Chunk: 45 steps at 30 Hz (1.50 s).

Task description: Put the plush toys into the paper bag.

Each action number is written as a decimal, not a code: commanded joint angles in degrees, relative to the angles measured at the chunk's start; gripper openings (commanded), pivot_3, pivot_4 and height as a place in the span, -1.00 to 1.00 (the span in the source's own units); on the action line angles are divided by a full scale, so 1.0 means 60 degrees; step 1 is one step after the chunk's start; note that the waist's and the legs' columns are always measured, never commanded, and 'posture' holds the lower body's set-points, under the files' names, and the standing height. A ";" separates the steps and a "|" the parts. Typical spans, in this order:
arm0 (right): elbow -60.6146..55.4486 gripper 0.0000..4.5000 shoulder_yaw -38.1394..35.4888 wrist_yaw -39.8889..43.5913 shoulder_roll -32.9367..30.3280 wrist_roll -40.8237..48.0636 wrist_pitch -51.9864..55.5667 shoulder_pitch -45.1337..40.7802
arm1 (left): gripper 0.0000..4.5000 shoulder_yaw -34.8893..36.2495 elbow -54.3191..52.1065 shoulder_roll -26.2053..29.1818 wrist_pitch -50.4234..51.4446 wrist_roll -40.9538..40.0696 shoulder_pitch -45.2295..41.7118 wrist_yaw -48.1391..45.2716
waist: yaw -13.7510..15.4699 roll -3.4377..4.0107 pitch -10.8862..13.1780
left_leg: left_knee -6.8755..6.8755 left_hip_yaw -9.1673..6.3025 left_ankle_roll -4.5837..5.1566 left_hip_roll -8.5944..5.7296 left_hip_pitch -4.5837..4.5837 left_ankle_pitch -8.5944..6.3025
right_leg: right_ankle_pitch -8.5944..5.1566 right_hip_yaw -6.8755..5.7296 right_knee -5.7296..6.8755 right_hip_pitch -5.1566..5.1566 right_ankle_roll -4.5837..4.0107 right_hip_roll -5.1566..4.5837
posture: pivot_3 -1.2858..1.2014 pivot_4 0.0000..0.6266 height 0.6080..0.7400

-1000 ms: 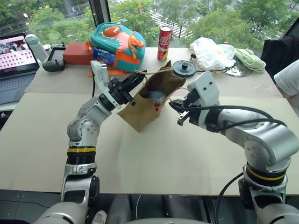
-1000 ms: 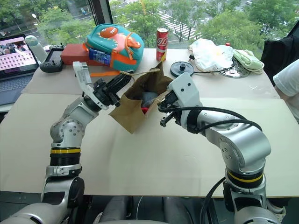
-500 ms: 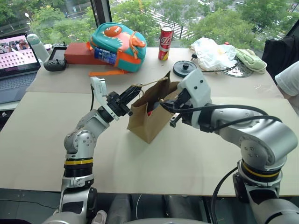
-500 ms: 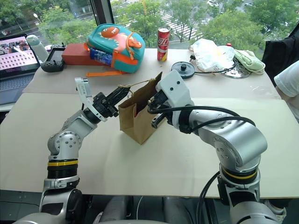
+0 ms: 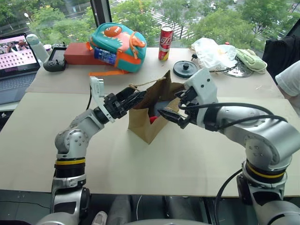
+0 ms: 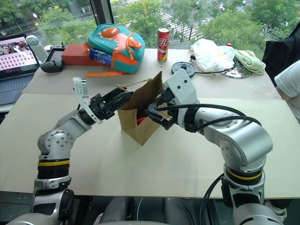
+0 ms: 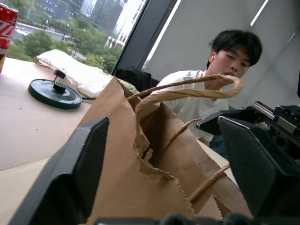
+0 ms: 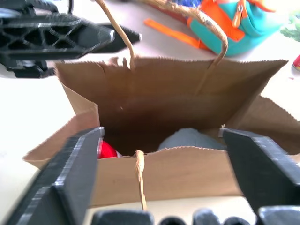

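Observation:
The brown paper bag (image 5: 146,123) stands upright mid-table with its mouth open. Down inside lie the plush toys: a red one (image 8: 108,150) and a grey-blue one (image 8: 190,139). My left gripper (image 5: 136,96) is open at the bag's left rim, its fingers (image 7: 89,154) spread to either side of the paper edge and the twine handle (image 7: 187,91). On the bag's right side my right gripper (image 5: 171,108) is open too, fingers (image 8: 79,164) wide apart and looking into the mouth. Neither gripper holds anything.
Along the far edge are a teal and orange dinosaur backpack (image 5: 117,40), a red can (image 5: 165,37), a black disc (image 5: 185,69) and a white plastic bag (image 5: 211,51). A laptop (image 5: 16,54) sits far left. A person's sleeve (image 5: 290,77) shows at the right.
Both grippers have opened and let go of the bag. The bag, tilted a second ago, now stands upright on the table.

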 commanded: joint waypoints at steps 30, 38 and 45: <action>0.0478 -0.99 0.1889 0.2238 -0.2723 0.0388 -0.3542 0.2158 | 1.00 -0.0662 0.0226 0.2558 -0.1137 0.1517 0.1427 -0.3076 | -0.0012 -0.0002 0.0003 | -0.0012 0.0018 0.0000 0.0005 0.0032 0.0000 | -0.0011 0.0006 -0.0001 0.0009 -0.0006 -0.0003 | 0.03 -0.52 0.89; 0.1981 -0.99 0.3517 0.0893 -0.1154 -0.1329 -0.3358 0.0517 | 1.00 -0.1461 0.0408 0.2347 -0.2196 0.2674 0.1336 -0.3211 | 0.0018 -0.0002 0.0003 | -0.0014 0.0018 0.0000 0.0001 0.0023 0.0000 | -0.0010 0.0009 -0.0002 0.0000 -0.0007 -0.0003 | 0.03 -0.52 0.89; 0.1894 -0.99 0.3609 0.0809 -0.0522 -0.1415 -0.2964 -0.0151 | 1.00 -0.1814 0.0314 0.2075 -0.2698 0.3213 0.1269 -0.3115 | 0.0053 -0.0001 0.0003 | -0.0014 0.0016 0.0000 0.0002 0.0005 0.0000 | -0.0010 0.0002 -0.0004 -0.0009 -0.0007 -0.0004 | 0.03 -0.52 0.89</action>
